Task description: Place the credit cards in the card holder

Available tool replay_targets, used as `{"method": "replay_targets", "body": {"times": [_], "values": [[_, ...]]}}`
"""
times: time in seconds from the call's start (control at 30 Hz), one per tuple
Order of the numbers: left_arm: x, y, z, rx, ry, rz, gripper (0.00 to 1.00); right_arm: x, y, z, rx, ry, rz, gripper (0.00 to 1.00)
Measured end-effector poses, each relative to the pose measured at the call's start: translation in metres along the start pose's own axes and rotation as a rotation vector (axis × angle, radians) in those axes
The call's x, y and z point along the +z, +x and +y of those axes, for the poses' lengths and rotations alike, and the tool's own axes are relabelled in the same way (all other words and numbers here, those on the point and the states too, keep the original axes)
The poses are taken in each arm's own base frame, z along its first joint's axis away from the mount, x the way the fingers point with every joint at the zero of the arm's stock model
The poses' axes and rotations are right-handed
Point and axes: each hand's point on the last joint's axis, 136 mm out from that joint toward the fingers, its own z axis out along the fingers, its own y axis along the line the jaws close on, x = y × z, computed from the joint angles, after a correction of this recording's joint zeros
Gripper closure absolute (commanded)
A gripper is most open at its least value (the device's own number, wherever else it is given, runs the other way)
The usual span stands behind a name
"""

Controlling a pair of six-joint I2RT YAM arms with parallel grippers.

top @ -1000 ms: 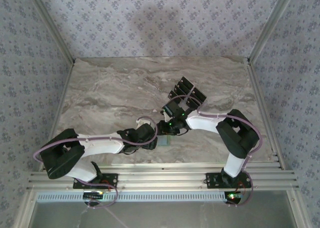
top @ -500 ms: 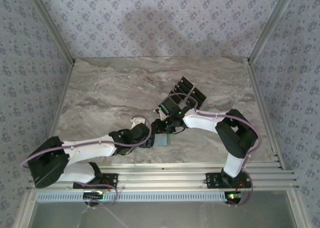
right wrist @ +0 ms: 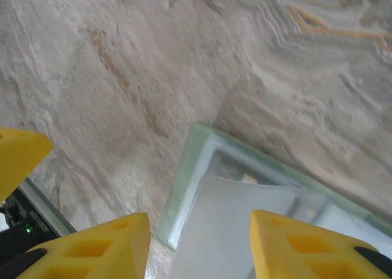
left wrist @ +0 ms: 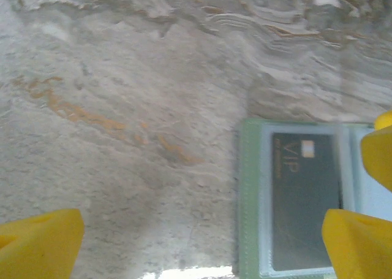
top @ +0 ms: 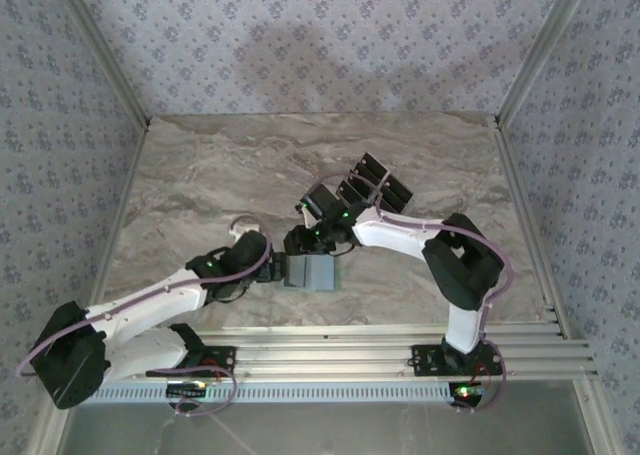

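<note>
The pale-green card holder (top: 312, 273) lies open on the marble table, near the front middle. In the left wrist view its green edge (left wrist: 248, 199) frames a clear pocket with one black credit card (left wrist: 304, 199) inside, marked VIP. More credit cards (top: 372, 187) lie fanned out behind the right wrist. My left gripper (top: 274, 271) is open just left of the holder, its yellow fingertips (left wrist: 40, 242) wide apart over bare table. My right gripper (top: 298, 247) hangs open over the holder's corner (right wrist: 184, 181), with a pale blue-grey flap (right wrist: 233, 230) between its fingertips (right wrist: 92, 248).
Aluminium rails (top: 320, 345) run along the table's near edge. Patterned walls close in the left, right and back. Bare marble (top: 200, 175) stretches to the left and back of the holder.
My left arm has drawn back to the left, uncovering the card holder, and its jaws have opened a little wider. My right gripper has shifted slightly left and back above the holder.
</note>
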Motion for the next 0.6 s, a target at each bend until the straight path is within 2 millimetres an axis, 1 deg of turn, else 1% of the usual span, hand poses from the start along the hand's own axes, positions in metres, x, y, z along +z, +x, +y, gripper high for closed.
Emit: {"method": "replay_targets", "body": {"times": [0.07, 0.17, 0.37, 0.5, 0.6], "values": [[0.001, -0.006, 0.007, -0.018, -0.033, 0.042, 0.0, 0.006, -0.009, 0.003, 0.002, -0.003, -0.007, 0.51], [0.003, -0.012, 0.013, -0.023, -0.074, 0.107, 0.0, 0.012, -0.017, 0.002, 0.009, -0.002, -0.009, 0.51], [-0.001, -0.024, 0.014, -0.013, -0.118, 0.205, 0.0, 0.008, -0.027, 0.003, 0.029, -0.009, -0.032, 0.51], [-0.002, -0.034, 0.004, -0.006, -0.099, 0.259, 0.0, -0.007, -0.034, -0.001, 0.046, -0.003, -0.071, 0.51], [-0.002, -0.049, -0.012, 0.008, -0.055, 0.275, 0.0, -0.03, -0.043, -0.009, 0.063, 0.018, -0.113, 0.51]]}}
